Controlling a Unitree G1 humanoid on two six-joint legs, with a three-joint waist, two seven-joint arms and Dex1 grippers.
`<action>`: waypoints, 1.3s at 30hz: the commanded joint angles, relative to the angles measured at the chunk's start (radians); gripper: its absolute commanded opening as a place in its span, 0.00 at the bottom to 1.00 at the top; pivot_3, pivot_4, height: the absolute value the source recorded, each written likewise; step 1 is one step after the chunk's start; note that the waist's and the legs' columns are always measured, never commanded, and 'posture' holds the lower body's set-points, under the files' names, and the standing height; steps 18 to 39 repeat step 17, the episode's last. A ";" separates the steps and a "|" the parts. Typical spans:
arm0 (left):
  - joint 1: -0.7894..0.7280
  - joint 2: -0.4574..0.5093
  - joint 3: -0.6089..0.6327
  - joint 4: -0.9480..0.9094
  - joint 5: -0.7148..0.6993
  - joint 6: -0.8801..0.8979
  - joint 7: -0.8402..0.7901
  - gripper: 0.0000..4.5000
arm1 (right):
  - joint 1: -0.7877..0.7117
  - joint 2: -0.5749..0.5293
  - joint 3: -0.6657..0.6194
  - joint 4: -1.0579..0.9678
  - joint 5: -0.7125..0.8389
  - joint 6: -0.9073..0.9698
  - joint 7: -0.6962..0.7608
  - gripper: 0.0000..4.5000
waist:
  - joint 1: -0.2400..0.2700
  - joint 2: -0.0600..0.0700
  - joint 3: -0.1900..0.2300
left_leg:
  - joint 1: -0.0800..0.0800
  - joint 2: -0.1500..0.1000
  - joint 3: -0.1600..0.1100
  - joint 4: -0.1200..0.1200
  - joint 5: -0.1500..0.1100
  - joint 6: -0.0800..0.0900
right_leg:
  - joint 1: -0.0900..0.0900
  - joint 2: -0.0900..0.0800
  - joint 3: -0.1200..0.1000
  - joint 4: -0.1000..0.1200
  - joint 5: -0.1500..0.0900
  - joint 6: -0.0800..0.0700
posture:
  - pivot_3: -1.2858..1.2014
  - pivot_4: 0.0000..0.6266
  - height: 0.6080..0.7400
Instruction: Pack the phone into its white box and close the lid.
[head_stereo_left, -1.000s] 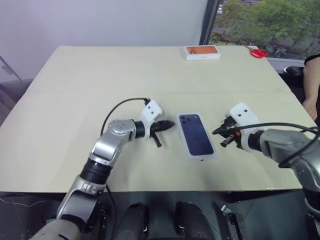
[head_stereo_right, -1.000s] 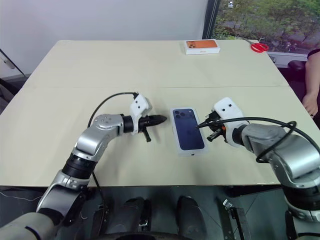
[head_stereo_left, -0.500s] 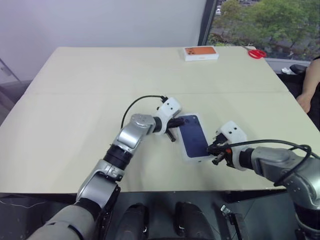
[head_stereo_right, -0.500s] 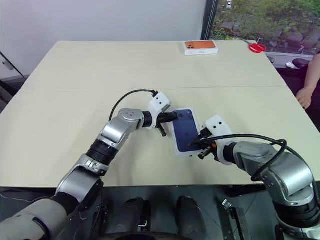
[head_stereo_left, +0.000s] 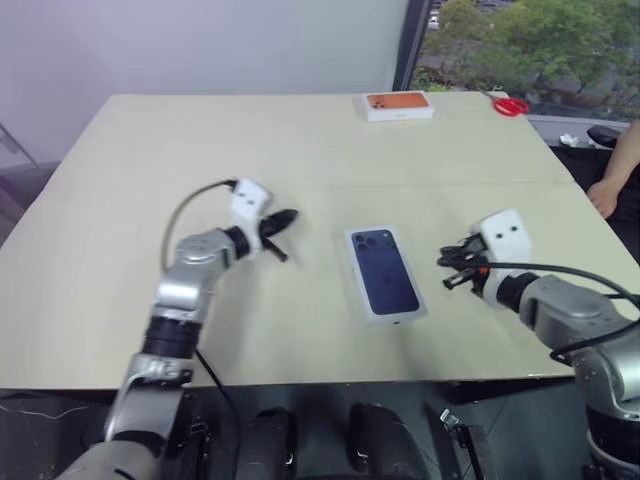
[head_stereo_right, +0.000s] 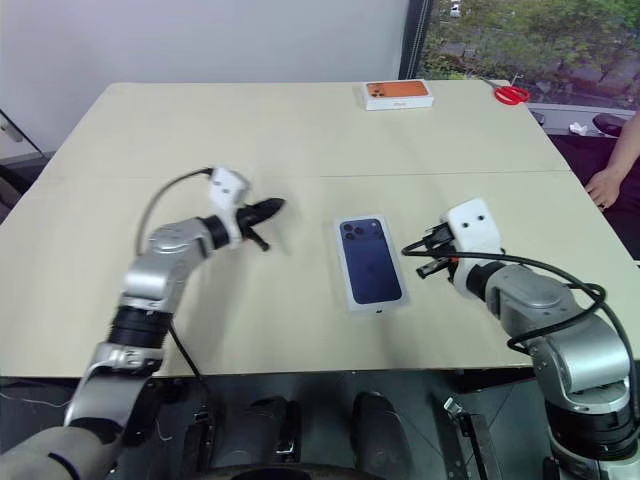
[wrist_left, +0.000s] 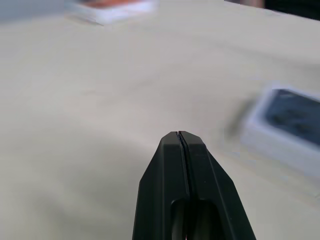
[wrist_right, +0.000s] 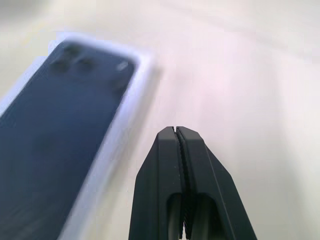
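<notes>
Finishing the closure is, as I judge it, the step in hand. The white box (head_stereo_left: 392, 316) lies flat in the middle of the table (head_stereo_left: 300, 150), between the two arms, with a dark blue phone face and camera cluster showing on its top. I take that face to be the picture on the lid (head_stereo_left: 384, 272), with the phone underneath. The pictures do not settle whether it is the print or the phone itself lying in an open tray.

The left gripper (head_stereo_left: 283, 216) hovers well to the left of the box, its fingers (wrist_left: 180, 165) pressed together on nothing. The right gripper (head_stereo_left: 448, 270) is near the box's right long side but not touching it, and its fingers (wrist_right: 177, 165) are likewise shut and empty.

To do this well, confirm the seating first: look for an even white border all round and no raised corner. If a corner stands up, bring one closed fingertip down on the lid from above, near that corner, and press straight down. A sideways nudge would only slide the light box across the smooth table. The other gripper can rest against the opposite long side as a stop. Press gently, since a trapped air cushion lets such lids sink slowly.

The orange-pictured box (head_stereo_left: 398, 105), the red scissors (head_stereo_left: 512, 106) and a person's hand (head_stereo_left: 603, 197) are all well apart from the work.
</notes>
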 joint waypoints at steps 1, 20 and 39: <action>0.035 0.061 0.088 -0.026 -0.060 0.008 -0.023 0.00 | -0.019 0.015 -0.034 0.037 -0.003 -0.088 0.036 0.01 | 0.005 0.000 0.000 | 0.000 0.000 0.000 0.000 0.000 0.000 | 0.001 0.000 0.000 0.000 0.000 0.000 | 0.52 0.24 1.00; 0.399 0.248 0.292 -0.178 -0.133 0.008 -0.025 0.00 | -0.100 0.020 0.036 0.248 -0.019 -0.304 0.222 0.01 | 0.001 0.000 0.001 | 0.000 -0.002 0.000 0.000 0.000 0.000 | 0.002 -0.007 0.001 -0.003 -0.002 -0.004 | 0.52 0.24 1.00; 0.399 0.248 0.292 -0.178 -0.133 0.008 -0.025 0.00 | -0.100 0.020 0.036 0.248 -0.019 -0.304 0.222 0.01 | 0.001 0.000 0.001 | 0.000 -0.002 0.000 0.000 0.000 0.000 | 0.002 -0.007 0.001 -0.003 -0.002 -0.004 | 0.52 0.24 1.00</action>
